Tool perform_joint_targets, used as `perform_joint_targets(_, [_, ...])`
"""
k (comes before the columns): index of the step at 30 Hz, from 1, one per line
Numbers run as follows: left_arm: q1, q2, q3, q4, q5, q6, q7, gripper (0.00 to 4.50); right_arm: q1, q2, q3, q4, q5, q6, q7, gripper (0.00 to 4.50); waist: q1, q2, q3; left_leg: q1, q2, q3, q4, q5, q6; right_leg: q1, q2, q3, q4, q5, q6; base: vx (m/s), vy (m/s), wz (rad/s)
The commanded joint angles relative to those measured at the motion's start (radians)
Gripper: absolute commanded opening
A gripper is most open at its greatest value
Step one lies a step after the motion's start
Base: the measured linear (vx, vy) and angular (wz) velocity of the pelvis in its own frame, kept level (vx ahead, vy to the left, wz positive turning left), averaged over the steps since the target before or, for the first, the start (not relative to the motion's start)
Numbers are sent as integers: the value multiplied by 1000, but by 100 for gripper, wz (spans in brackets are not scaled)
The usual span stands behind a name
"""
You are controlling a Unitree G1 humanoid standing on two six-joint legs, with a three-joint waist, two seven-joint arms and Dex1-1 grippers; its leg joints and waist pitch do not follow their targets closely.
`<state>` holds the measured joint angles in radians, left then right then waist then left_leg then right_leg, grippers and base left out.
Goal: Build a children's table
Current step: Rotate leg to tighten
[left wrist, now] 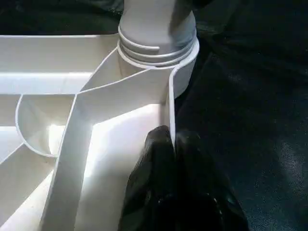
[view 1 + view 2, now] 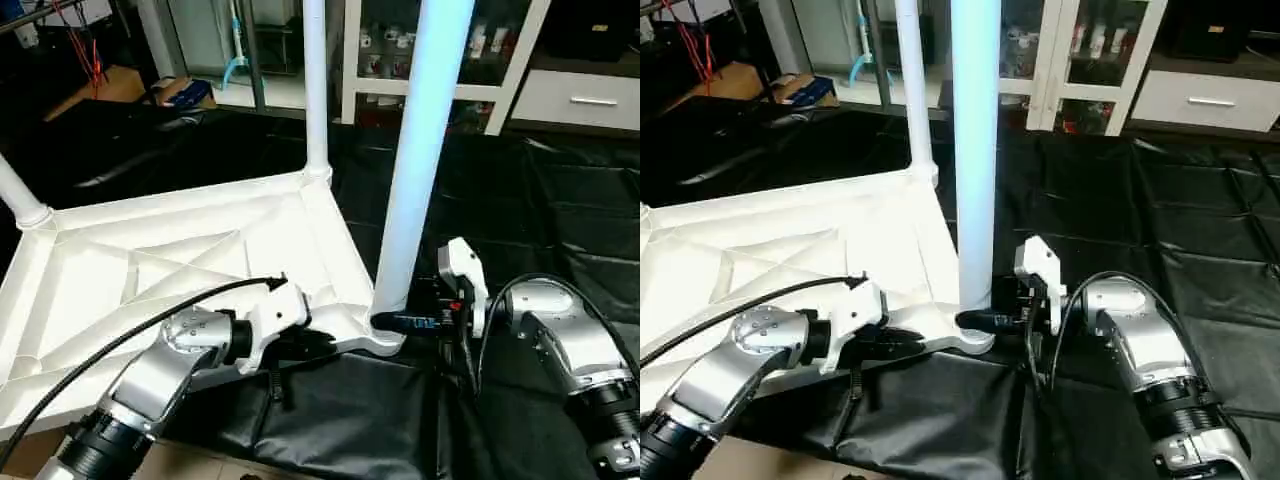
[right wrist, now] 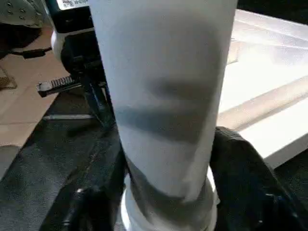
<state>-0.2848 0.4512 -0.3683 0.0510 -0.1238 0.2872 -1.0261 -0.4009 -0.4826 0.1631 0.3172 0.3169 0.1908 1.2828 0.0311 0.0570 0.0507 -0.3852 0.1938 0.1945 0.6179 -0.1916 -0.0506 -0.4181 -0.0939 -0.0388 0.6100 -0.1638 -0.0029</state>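
We've got the upside-down table top (image 2: 150, 260) on the black sheet, left gripper (image 1: 171, 139) pinched on its rim, right gripper (image 3: 168, 192) wrapped round the near leg (image 2: 420, 150) at its socket. If we twist crooked, the thread could cross and jam.

No text, brand, number or sign can be read. A white label (image 3: 72, 4) with dark print is seen on a black housing (image 3: 79, 45) just beside the near leg (image 3: 159, 96), but it is cut off and its letters cannot be made out.
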Motion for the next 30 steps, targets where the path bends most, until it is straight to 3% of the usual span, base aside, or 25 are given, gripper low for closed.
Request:
perform_joint_targets(1, [-8, 0, -4, -74, -42, -8, -51, 0, -24, 6, -15, 6, 6, 19, -24, 207, -3, -7, -64, 18, 30, -14, -86, -284, 47, 43, -31, 23, -78, -277, -222, 0, 0, 0])
perform_joint_targets(3, [-20, -13, 0, -47, -15, -19, -11, 0, -35, 43, -26, 47, -35, -12, -133, 199, -3, -8, -64, 19, 29, -14, -86, -293, 39, 41, -31, 24, -79, -295, -216, 0, 0, 0])
perform_joint_targets(4, [-45, -36, 8, 3, 27, -44, 55, 0, -49, 78, -34, 95, -83, -50, -250, 199, -8, -8, -62, 15, 27, -15, -87, -301, 29, 41, -32, 23, -81, -318, -208, 0, 0, 0])
perform_joint_targets(5, [-45, -36, 8, 3, 27, -44, 55, 0, -49, 78, -34, 95, -83, -50, -250, 199, -12, -8, -60, 11, 26, -17, -89, -305, 21, 41, -32, 22, -82, -340, -199, 0, 0, 0])
perform_joint_targets(7, [-68, -56, 14, 46, 57, -57, 107, 0, -59, 107, -44, 129, -112, -67, -337, 195, -21, -8, -62, 22, 23, -19, -87, -334, -5, 36, -32, 21, -88, -391, -177, 0, 0, 0])
perform_joint_targets(9, [-106, -84, 24, 113, 94, -68, 181, 0, -73, 149, -61, 169, -138, -76, -450, 194, -26, -8, -60, 20, 23, -20, -89, -351, -3, 34, -30, 21, -90, -400, -169, 0, 0, 0])
perform_joint_targets(10, [-194, -144, 47, 253, 146, -94, 338, 0, -108, 230, -83, 239, -172, -92, -646, 193, -32, -9, -65, 18, 22, -21, -89, -340, -7, 38, -30, 21, -87, -375, -172, 0, 0, 0])
perform_joint_targets(11, [-194, -144, 47, 253, 146, -94, 338, 0, -108, 230, -83, 239, -172, -92, -646, 193, -34, -5, -62, 19, 20, -19, -87, -335, -9, 31, -29, 22, -90, -371, -174, 0, 0, 0])
perform_joint_targets(13, [-241, -177, 66, 325, 162, -101, 421, 0, -131, 271, -91, 285, -190, -108, -742, 192, -34, -9, -72, 17, 17, -21, -85, -301, -20, 41, -32, 21, -83, -324, -180, 0, 0, 0])
perform_joint_targets(17, [-351, -245, 112, 499, 184, -115, 596, 0, -205, 386, -135, 418, -190, -149, -979, 191, -33, -8, -75, 13, 14, -16, -79, -268, 9, 39, -33, 22, -81, -271, -199, 0, 0, 0])
perform_joint_targets(20, [-422, -289, 129, 620, 192, -138, 667, 0, -271, 488, -172, 509, -165, -222, -1106, 191, -28, -6, -81, 10, 14, -15, -74, -192, 26, 45, -35, 20, -70, -165, -230, 0, 0, 0])
perform_joint_targets(23, [-438, -298, 128, 651, 196, -151, 670, 0, -293, 520, -178, 524, -155, -255, -1093, 191, -21, -6, -88, 9, 16, -15, -69, -112, 67, 54, -33, 17, -53, -24, -263, 0, 0, 0])
perform_joint_targets(25, [-450, -302, 128, 682, 197, -177, 666, 0, -306, 549, -183, 506, -128, -306, -1002, 191, -15, -6, -91, 10, 16, -13, -62, -58, 116, 56, -33, 16, -45, 67, -287, 0, 0, 0])
perform_joint_targets(27, [-444, -294, 128, 682, 191, -187, 649, 0, -299, 543, -182, 473, -108, -330, -933, 261, -11, -8, -96, 6, 16, -12, -56, -27, 149, 60, -35, 16, -39, 109, -296, 0, 0, 0])
perform_joint_targets(29, [-436, -283, 126, 680, 183, -201, 621, 0, -291, 528, -178, 449, -100, -333, -884, 264, -8, -11, -95, 2, 16, -10, -53, -15, 179, 59, -36, 17, -37, 127, -303, 0, 0, 0])
perform_joint_targets(30, [-429, -276, 124, 676, 180, -208, 599, 0, -287, 518, -178, 437, -96, -330, -863, 286, -10, -14, -89, -5, 15, -9, -55, -46, 188, 60, -37, 16, -40, 91, -293, 0, 0, 0])
